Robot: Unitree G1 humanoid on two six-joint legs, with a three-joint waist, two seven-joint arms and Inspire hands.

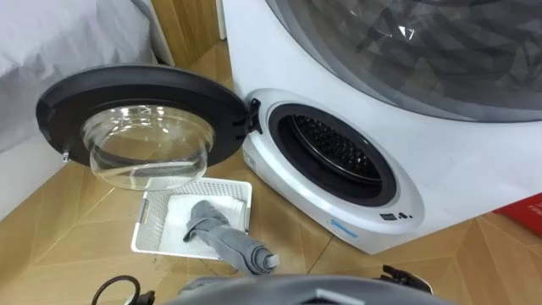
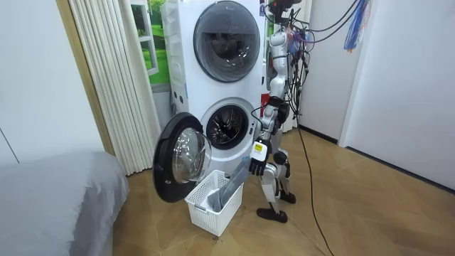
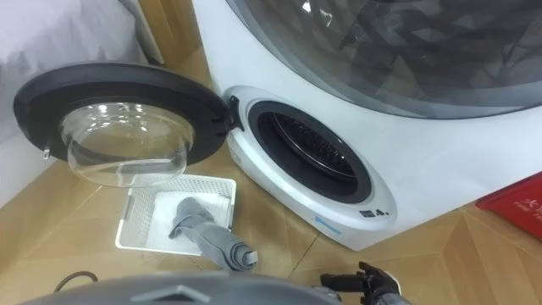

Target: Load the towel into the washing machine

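Towel [image 1: 222, 237], rolled, slants from basket [image 1: 148, 222] up toward the robot — left hand [image 2: 257, 163] nearest its raised end, grip unclear.

Grey towel [image 1: 222, 235], white slatted basket [image 1: 151, 222], white washing machine [image 1: 440, 169], black-rimmed door [image 1: 135, 80]

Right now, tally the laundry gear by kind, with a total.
Washing machines: 2, stacked
Basket: 1, white
Towel: 1, grey
Total: 4

Wooden floor [image 1: 72, 250], white basket [image 1: 151, 222] (plastic, seemingly)
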